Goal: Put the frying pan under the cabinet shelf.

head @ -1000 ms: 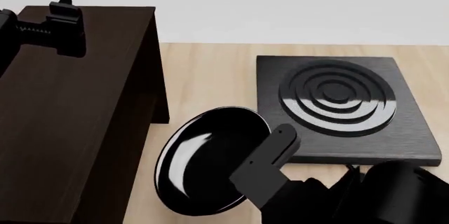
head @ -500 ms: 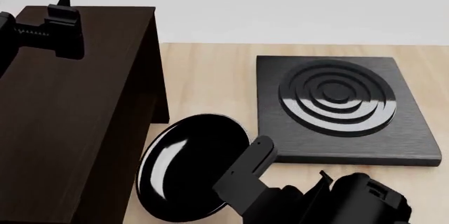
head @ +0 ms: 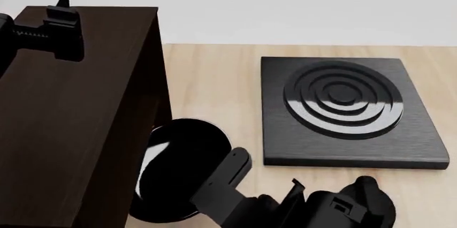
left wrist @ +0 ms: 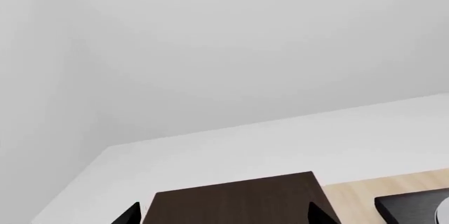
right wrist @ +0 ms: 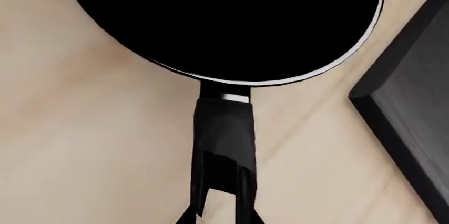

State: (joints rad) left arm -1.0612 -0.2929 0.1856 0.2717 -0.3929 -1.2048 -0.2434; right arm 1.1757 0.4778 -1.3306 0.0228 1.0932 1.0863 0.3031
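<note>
The frying pan (head: 182, 166) is round and glossy black, tilted, low on the wooden table. Its left edge is hidden behind the side panel of the dark brown cabinet shelf (head: 78, 110). In the right wrist view the pan (right wrist: 224, 24) fills the top and its long black handle (right wrist: 223, 129) runs down between my fingers. My right gripper (head: 230, 174) (right wrist: 218, 217) is shut on the handle. My left gripper (head: 61, 24) (left wrist: 224, 220) is open and empty, hovering above the cabinet's flat top (left wrist: 238, 203).
A square black burner plate (head: 346, 107) with concentric rings lies on the light wood table (head: 207, 78) right of the pan; it also shows in the right wrist view (right wrist: 414, 113). A pale wall runs behind.
My right gripper has carried the pan leftward and toward me; its left edge has gone behind the cabinet's side panel. The left arm has barely moved.
</note>
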